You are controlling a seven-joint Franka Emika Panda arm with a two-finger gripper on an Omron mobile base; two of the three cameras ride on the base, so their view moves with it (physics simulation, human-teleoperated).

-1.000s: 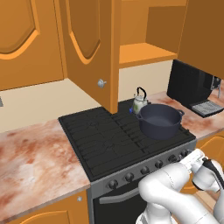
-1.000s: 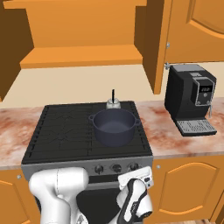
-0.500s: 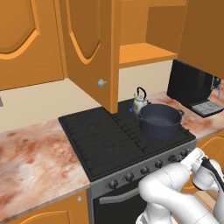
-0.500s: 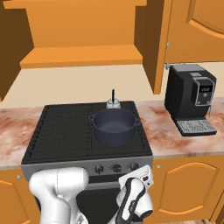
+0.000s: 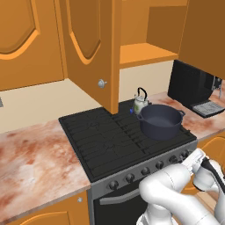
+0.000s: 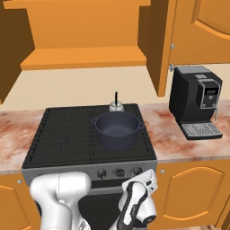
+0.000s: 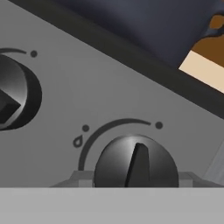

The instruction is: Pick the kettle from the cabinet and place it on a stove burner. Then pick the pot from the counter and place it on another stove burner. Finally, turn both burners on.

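Navy-grey pot [image 5: 161, 121] sits on right front burner [image 5: 132, 132], kettle [image 5: 140, 101] just behind it. Right base view: pot [image 6: 116, 130] on cooktop, kettle [image 6: 116, 105] behind; gripper [image 6: 146, 179] at the knob row [image 6: 119, 172]. Hand view: round dark knob [image 7: 136, 162] close up; finger state unclear.
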